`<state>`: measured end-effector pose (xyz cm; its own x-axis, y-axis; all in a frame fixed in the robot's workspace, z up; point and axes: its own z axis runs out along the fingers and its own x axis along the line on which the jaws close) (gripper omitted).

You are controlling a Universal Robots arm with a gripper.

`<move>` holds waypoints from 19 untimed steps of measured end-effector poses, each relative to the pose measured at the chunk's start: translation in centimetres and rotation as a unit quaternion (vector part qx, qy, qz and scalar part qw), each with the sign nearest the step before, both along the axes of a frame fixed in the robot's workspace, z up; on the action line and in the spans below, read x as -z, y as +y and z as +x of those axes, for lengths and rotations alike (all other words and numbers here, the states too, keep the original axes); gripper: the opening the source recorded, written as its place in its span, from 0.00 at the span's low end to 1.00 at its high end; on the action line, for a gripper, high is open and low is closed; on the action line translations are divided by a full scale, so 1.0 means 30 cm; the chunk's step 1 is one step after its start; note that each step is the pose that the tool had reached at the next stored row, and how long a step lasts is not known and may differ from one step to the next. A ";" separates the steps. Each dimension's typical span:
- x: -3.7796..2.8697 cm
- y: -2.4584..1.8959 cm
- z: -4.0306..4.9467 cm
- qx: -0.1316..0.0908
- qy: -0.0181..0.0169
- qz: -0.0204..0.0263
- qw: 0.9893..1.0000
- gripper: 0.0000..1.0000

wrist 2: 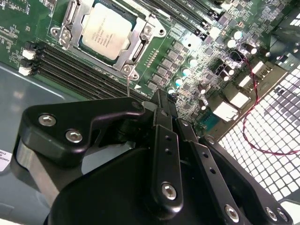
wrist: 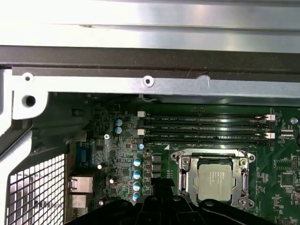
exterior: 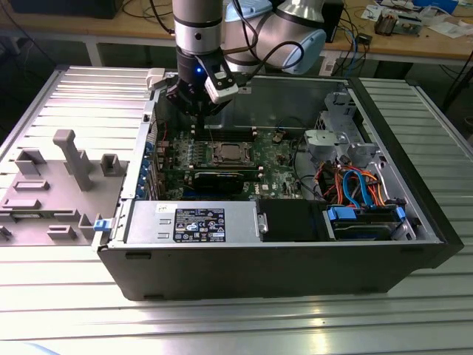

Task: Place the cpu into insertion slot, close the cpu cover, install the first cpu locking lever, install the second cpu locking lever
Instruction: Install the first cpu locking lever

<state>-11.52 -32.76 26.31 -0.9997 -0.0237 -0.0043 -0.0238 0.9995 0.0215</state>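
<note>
The cpu (wrist 2: 105,30) sits in the insertion slot (wrist 2: 132,71), with the cpu cover (wrist 2: 136,44) down over it. My fingers (wrist 2: 161,110) are pressed together, holding nothing, near the slot. I think it is lever time: the thin lever (wrist 2: 127,84) needs a slow, careful push.

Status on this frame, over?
Shut, empty hand above board, beside insertion slot. In slot: cpu, seated. Over it, cpu cover down.
</note>
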 end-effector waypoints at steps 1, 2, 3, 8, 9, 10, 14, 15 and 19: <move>0.000 0.000 0.000 0.000 0.000 0.000 1.000 0.11; 0.000 0.000 0.000 0.000 0.000 0.000 1.000 0.11; 0.000 0.000 0.000 0.000 0.000 0.000 1.000 0.11; 0.000 0.010 0.000 0.000 0.000 0.000 1.000 0.11; 0.000 0.013 0.000 0.000 0.000 0.000 1.000 0.11; 0.001 0.015 0.000 0.000 0.000 0.000 1.000 0.11; 0.001 0.060 0.000 -0.001 0.000 0.000 1.000 0.11; 0.001 0.061 0.004 -0.001 0.000 0.000 1.000 0.11; 0.002 0.062 0.029 -0.001 0.000 0.000 1.000 0.11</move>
<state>-10.66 -30.89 26.26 -0.9996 -0.0264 -0.0051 -0.0265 0.9994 0.0213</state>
